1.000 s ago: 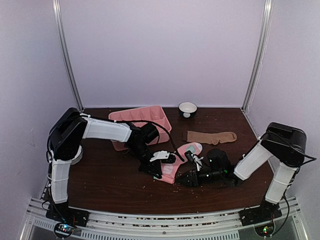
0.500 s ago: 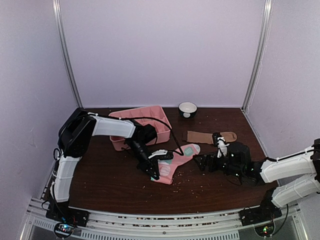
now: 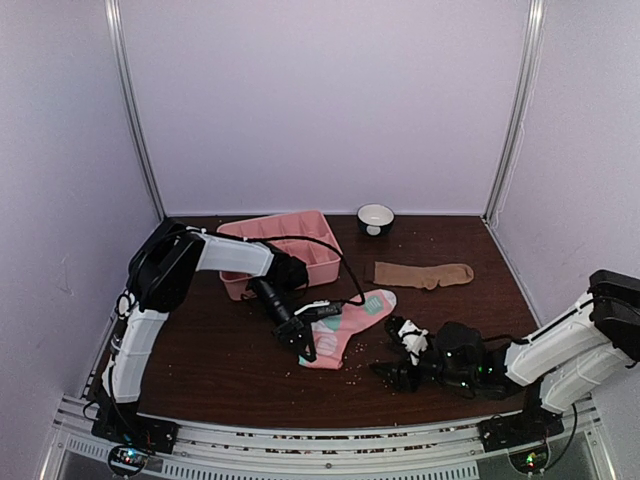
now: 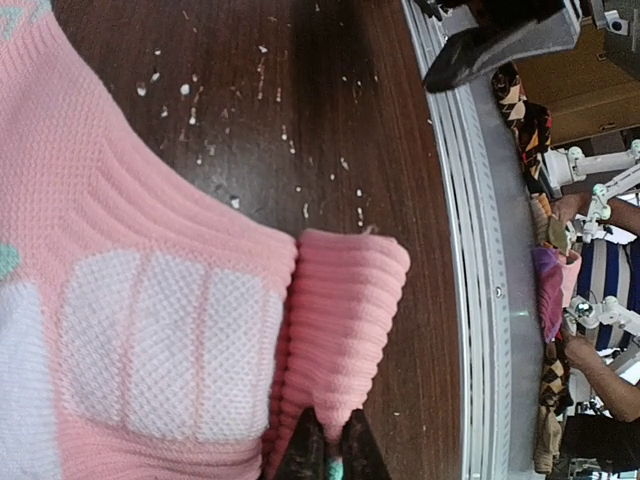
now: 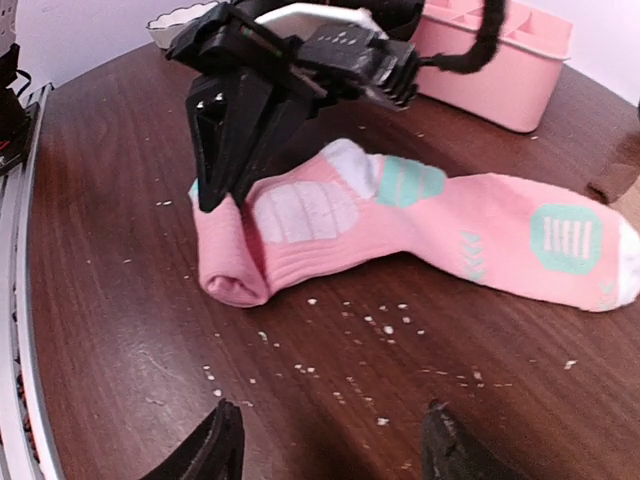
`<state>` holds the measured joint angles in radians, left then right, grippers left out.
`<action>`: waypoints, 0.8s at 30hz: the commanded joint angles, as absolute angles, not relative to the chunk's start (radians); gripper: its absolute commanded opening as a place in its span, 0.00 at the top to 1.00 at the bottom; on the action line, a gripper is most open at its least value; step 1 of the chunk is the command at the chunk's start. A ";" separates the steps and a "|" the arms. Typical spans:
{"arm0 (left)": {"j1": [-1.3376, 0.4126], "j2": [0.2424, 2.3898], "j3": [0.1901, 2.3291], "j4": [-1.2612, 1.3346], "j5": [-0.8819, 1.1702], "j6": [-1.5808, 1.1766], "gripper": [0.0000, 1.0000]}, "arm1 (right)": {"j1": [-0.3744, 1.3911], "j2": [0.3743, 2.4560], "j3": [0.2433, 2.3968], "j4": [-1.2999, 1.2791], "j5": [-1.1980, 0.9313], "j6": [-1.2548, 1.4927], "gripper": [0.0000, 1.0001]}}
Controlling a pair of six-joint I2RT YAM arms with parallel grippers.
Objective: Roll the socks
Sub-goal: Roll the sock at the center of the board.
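Both by the table's (image 3: 220, 372) front edge: left tool (image 3: 303, 347) pinches pink sock's (image 3: 352, 317) cuff (image 4: 345, 310), right tool (image 5: 330, 445) gapes.

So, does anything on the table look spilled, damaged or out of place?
Yes: pale crumbs lie scattered over the dark table, mostly in front of the pink sock, toward the near edge. They look like spilled debris, not part of the sock work. Nothing looks damaged.

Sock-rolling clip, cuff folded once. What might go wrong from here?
1. The left gripper pinches only the rolled cuff's edge of the pink sock; the single loose turn may slip out and unroll.
2. The right gripper hangs open, low near that cuff; closing in, it might hit the left one.
3. The crumbs on the table could get rolled inside.
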<state>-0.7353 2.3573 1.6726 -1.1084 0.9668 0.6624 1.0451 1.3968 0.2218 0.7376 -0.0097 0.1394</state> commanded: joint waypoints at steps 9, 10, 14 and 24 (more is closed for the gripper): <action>-0.727 2.415 1.670 -1.067 0.743 0.555 1.00 | 1.152 1.674 0.532 0.693 -0.140 -0.182 0.54; -0.728 2.415 1.671 -1.064 0.733 0.551 1.00 | 1.152 1.694 0.553 0.685 -0.144 -0.195 0.54; -0.733 2.415 1.670 -1.061 0.707 0.550 1.00 | 1.151 1.767 0.611 0.663 -0.160 -0.218 0.56; -0.747 2.397 1.664 -1.061 0.696 0.578 0.97 | 1.143 1.848 0.625 0.691 -0.099 -0.191 0.87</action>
